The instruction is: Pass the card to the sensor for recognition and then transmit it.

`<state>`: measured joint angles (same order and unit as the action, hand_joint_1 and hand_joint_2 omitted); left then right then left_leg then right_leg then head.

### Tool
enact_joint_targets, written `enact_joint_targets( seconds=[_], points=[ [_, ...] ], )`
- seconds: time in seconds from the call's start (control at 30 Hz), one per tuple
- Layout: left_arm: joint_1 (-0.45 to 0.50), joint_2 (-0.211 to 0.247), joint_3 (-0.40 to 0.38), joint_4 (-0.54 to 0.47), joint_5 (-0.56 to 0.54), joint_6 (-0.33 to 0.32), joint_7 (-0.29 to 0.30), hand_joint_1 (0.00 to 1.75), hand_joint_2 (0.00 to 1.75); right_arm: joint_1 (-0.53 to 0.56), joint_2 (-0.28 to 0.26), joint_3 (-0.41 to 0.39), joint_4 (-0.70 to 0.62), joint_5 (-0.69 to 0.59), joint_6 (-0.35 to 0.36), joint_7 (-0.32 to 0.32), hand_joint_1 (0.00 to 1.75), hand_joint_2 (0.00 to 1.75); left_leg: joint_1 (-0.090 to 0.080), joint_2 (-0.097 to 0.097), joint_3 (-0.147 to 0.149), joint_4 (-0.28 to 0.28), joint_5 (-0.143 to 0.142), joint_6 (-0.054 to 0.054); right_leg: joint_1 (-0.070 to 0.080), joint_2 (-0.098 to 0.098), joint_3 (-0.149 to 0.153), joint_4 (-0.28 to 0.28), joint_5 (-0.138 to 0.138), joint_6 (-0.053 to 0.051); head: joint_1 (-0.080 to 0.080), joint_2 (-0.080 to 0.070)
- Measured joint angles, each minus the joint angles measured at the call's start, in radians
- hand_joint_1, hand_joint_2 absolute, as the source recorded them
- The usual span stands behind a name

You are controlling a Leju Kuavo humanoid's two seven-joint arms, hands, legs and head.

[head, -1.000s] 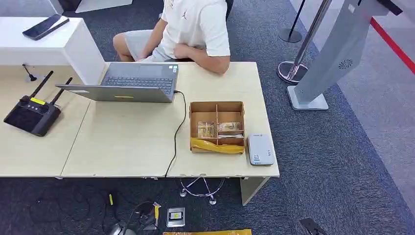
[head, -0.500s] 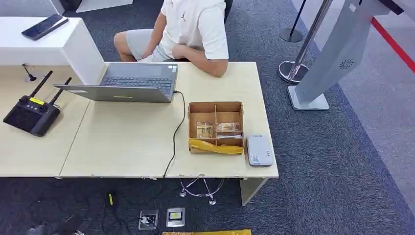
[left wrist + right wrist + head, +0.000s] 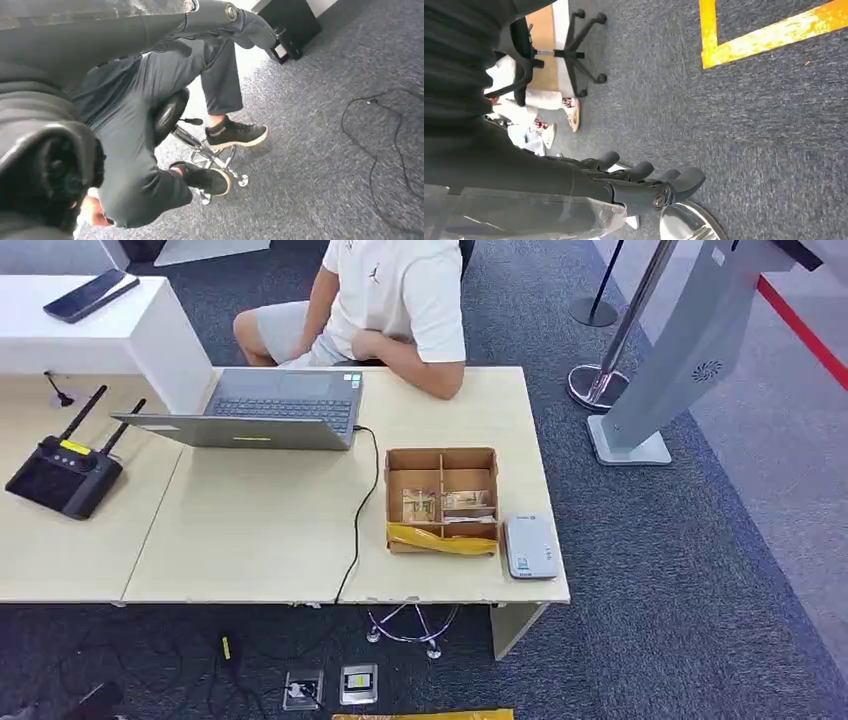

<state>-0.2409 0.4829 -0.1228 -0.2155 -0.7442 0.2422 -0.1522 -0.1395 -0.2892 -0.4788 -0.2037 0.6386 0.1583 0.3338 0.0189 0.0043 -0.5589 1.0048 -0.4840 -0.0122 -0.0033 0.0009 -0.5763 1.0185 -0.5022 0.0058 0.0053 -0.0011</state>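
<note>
Little has shifted since earlier. One white sensor (image 3: 530, 546) sits at 3 o'clock of one wooden box (image 3: 442, 499) holding two cards (image 3: 419, 504). Right hand (image 3: 644, 180) hangs empty, fingers apart; left hand (image 3: 250, 25) unclear.

Open laptop (image 3: 270, 410) before a seated person (image 3: 385, 305), black controller (image 3: 62, 472) apart
</note>
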Motion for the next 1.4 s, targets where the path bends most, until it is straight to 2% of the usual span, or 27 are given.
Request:
enact_joint_targets(
  seconds=[0.27,0.43,0.57,0.7,1.03,1.4],
  points=[
    [0.036,-0.053,0.032,0.002,0.081,0.0,0.032,0.0,0.0,0.001,0.008,-0.002,0.0,-0.001,-0.001,0.003,0.0,1.75,-0.001,0.0,0.0,0.0,0.0,0.0,-0.001,0.001,0.0,0.0,0.0,0.0,0.0,0.0],
    [0.057,-0.123,0.079,0.003,0.163,-0.07,0.053,0.0,0.0,0.001,0.012,-0.005,0.0,0.002,0.004,0.0,0.0,1.75,-0.001,0.001,0.0,0.0,0.0,0.0,-0.002,0.001,0.0,0.0,0.0,0.0,0.0,0.0],
    [0.078,-0.182,0.128,0.004,0.225,-0.084,0.076,0.0,0.0,0.001,0.013,-0.005,0.0,0.008,0.009,0.0,0.0,1.75,-0.002,0.0,0.0,0.0,0.0,0.001,-0.002,0.001,0.0,0.0,0.0,0.0,0.0,0.0],
    [0.098,-0.221,0.174,0.005,0.264,-0.08,0.095,0.0,0.0,0.002,0.016,-0.004,0.0,0.02,0.013,0.0,0.0,1.75,-0.002,0.0,0.0,0.0,0.0,0.001,-0.002,0.001,0.0,0.0,0.0,0.0,0.0,0.0],
    [0.113,-0.296,0.25,0.012,0.282,-0.054,0.123,0.0,0.0,0.0,0.008,-0.003,0.0,0.04,0.026,-0.003,0.0,1.75,-0.002,0.0,0.001,0.0,0.0,0.001,-0.002,0.0,0.0,0.0,0.0,0.0,0.0,0.0],
    [0.11,-0.359,0.279,0.013,0.287,-0.042,0.111,0.0,0.0,0.0,0.003,-0.003,0.0,0.046,0.027,-0.003,0.0,1.75,-0.002,0.0,0.001,0.0,0.0,0.001,-0.002,0.0,0.0,0.0,0.0,0.0,0.0,0.0]
  ],
)
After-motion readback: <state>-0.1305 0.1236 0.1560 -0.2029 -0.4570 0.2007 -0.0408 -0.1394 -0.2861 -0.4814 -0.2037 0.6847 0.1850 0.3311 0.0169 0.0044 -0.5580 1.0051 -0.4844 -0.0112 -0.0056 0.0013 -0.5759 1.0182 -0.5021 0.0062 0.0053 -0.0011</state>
